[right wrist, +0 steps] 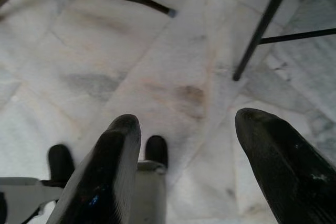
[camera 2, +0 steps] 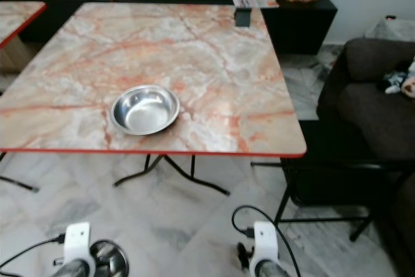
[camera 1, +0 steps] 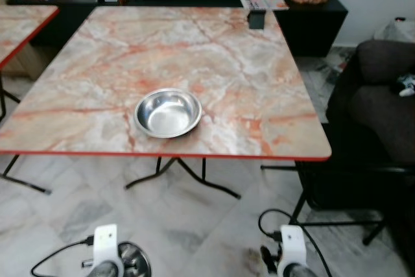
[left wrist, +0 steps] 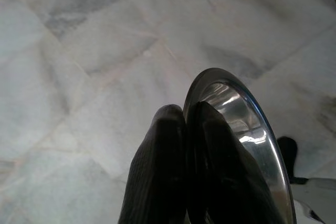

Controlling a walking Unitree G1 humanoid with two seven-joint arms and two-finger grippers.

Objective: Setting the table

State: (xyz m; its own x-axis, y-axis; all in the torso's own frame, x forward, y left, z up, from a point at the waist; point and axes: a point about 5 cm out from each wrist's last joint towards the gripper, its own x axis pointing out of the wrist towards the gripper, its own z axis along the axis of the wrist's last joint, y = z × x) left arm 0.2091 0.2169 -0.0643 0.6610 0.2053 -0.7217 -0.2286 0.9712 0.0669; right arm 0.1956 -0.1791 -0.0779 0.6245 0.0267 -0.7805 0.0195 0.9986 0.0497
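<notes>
Steel second bowl (left wrist: 247,129), held low over the marble floor by the left gripper (left wrist: 184,129): fingers pinched on its rim; best lifted level and set well apart from the bowl (camera 1: 168,113) on the table (camera 1: 259,95) (near edge, centre). Right gripper (right wrist: 184,145): fingers spread wide, holding nothing.
</notes>
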